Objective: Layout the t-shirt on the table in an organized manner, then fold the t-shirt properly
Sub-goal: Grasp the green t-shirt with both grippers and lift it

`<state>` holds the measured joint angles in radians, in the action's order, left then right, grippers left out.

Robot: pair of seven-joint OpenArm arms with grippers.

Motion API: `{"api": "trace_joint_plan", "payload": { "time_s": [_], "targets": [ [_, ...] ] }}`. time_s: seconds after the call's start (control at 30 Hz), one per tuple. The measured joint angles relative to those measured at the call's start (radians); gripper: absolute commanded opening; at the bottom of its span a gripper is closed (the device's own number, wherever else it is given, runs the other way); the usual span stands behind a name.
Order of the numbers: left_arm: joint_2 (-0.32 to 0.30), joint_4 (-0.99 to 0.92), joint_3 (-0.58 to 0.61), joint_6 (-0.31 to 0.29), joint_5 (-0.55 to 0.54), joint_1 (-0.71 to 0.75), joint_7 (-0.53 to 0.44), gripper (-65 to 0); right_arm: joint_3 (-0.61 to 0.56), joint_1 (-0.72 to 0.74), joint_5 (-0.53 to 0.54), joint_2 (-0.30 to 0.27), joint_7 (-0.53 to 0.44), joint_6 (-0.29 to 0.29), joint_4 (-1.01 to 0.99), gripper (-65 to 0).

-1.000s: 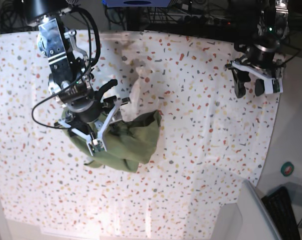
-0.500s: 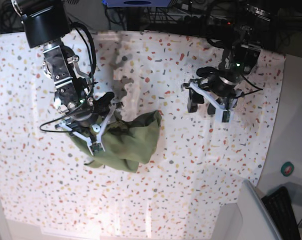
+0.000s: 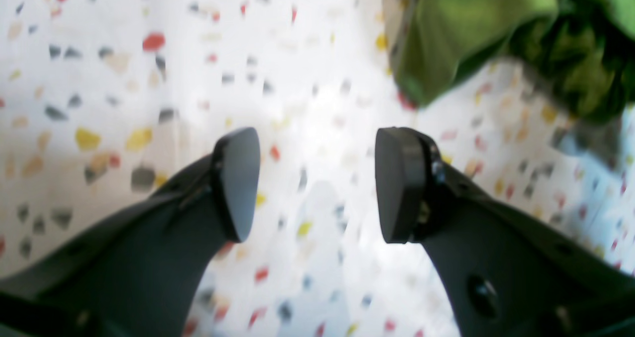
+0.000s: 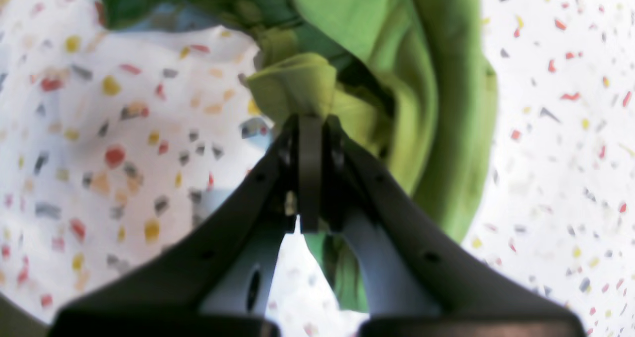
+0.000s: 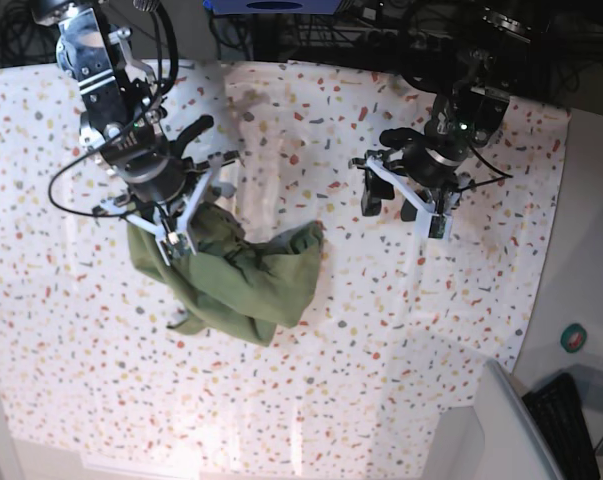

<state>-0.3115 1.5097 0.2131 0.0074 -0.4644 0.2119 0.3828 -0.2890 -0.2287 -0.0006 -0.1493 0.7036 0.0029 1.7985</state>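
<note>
Base view: overhead, far, looking down on the whole table and both arms. Left wrist view: close, low, facing down past the left gripper at the cloth. Right wrist view: close, behind the right gripper. All three share the t-shirt and speckled cloth.

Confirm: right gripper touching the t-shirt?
Touching. The right wrist view shows the right gripper shut on a bunched fold of the olive-green t-shirt, cloth pinched between its jaws.
</note>
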Motion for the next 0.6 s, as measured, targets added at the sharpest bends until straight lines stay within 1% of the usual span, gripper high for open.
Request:
{"api": "trace_joint_plan", "payload": {
  "time_s": [0.1, 0.2, 0.27, 0.37, 0.43, 0.47, 0.5, 0.6],
  "targets": [
    [-0.003, -0.002, 0.006, 0.003, -0.001, 0.007, 0.01, -29.9, 0.005, -0.075, -0.001, -0.037, 0.011, 0.0, 0.026, -65.0],
    [0.002, -0.002, 0.006, 0.001, -0.001, 0.002, 0.002, -29.9, 0.004, -0.115, 0.007, -0.069, 0.005, 0.116, 0.031, -65.0],
    [0.004, -0.002, 0.006, 0.0, -0.003, 0.002, 0.0, -29.9, 0.014, -0.131, -0.005, -0.074, 0.006, 0.163, 0.032, -65.0],
    [0.013, -0.002, 0.003, 0.002, -0.007, -0.005, 0.002, -29.0, 0.022, -0.138, -0.001, -0.068, 0.007, 0.185, 0.032, -65.0],
    [0.049, -0.002, -0.01, 0.008, -0.005, -0.013, -0.005, -28.0, 0.023, -0.135, -0.001, -0.066, 0.003, 0.185, 0.032, -65.0],
    [0.061, 0.0, -0.008, 0.005, -0.007, -0.018, -0.003, -25.3, 0.023, -0.134, -0.001, -0.066, 0.003, 0.185, 0.032, -65.0],
    [0.071, 0.0, -0.003, -0.001, -0.009, -0.024, -0.002, -20.6, 0.023, -0.132, -0.001, -0.066, 0.004, 0.185, 0.032, -65.0],
    [0.102, -0.01, 0.006, 0.0, -0.008, -0.049, -0.002, -3.1, 0.024, -0.132, -0.001, -0.067, 0.004, 0.185, 0.032, -65.0]
  ]
}}
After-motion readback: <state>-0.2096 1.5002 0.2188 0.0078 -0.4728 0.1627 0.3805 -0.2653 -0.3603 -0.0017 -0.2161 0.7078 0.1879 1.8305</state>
